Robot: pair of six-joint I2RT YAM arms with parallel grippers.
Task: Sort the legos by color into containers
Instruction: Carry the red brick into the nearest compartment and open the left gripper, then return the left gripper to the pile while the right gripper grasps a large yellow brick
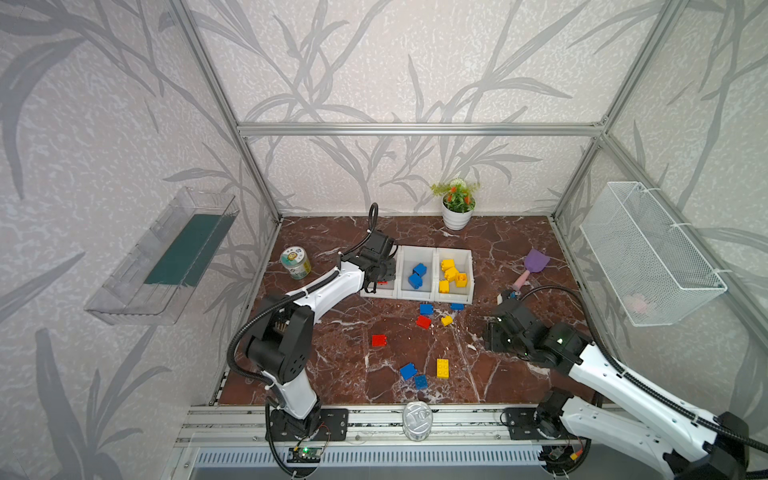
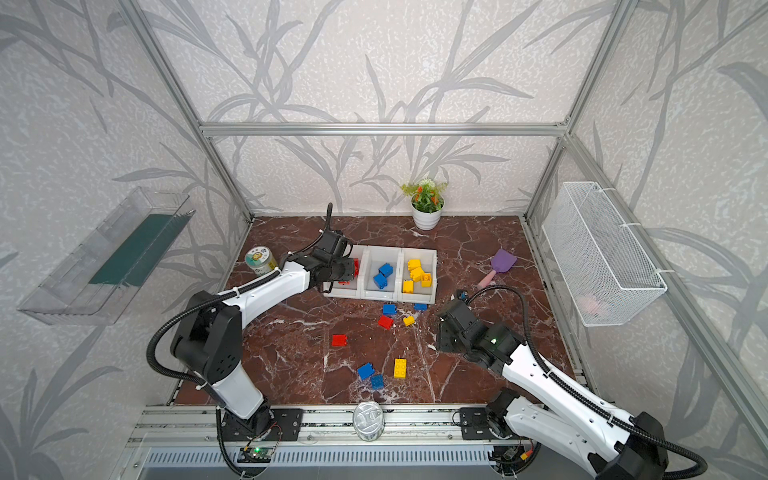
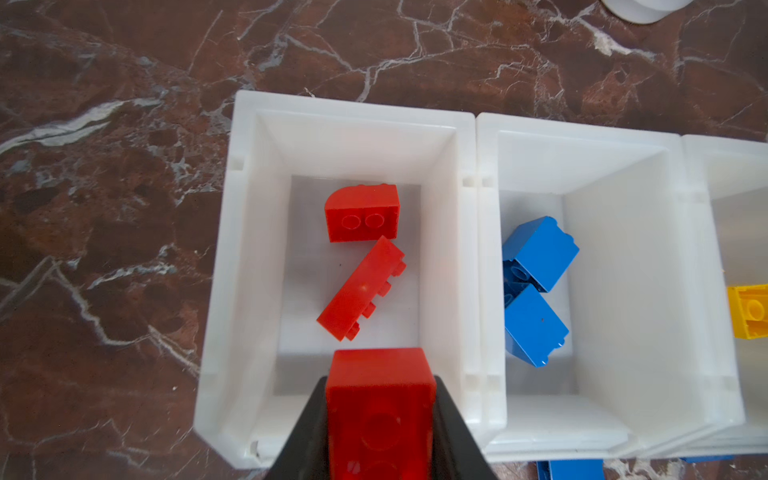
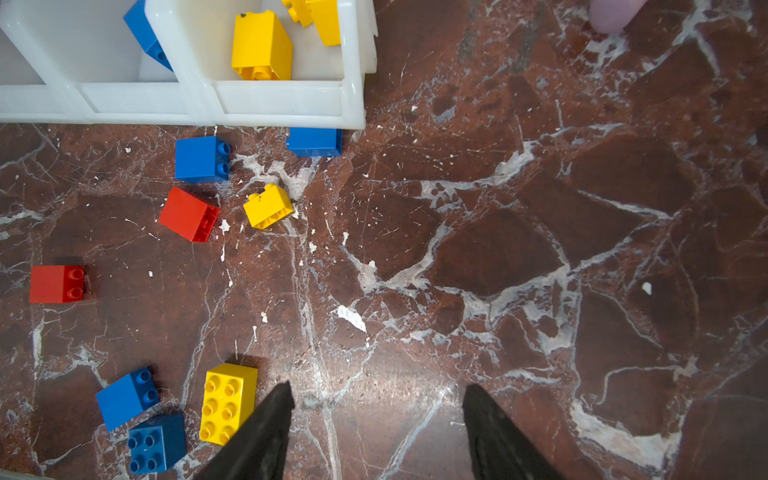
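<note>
Roughly half done: some reds, blues and yellows in the containers [image 3: 353, 112] toward the worktop's [image 1: 332, 374] back edge. Pinching a red brick [image 3: 378, 370] in left gripper [image 3: 380, 399] above them, with right gripper [image 4: 378, 399] spread, empty. Eight legos [image 1: 423, 322] left mid-worktop.

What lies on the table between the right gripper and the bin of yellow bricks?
Right wrist view: bare marble beyond the right gripper, then one blue brick against the bin of yellow bricks.

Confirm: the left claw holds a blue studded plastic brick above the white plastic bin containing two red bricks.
Not blue: the left wrist view shows the left claw holding a red studded plastic brick. It is above the white plastic bin containing two red bricks.
</note>
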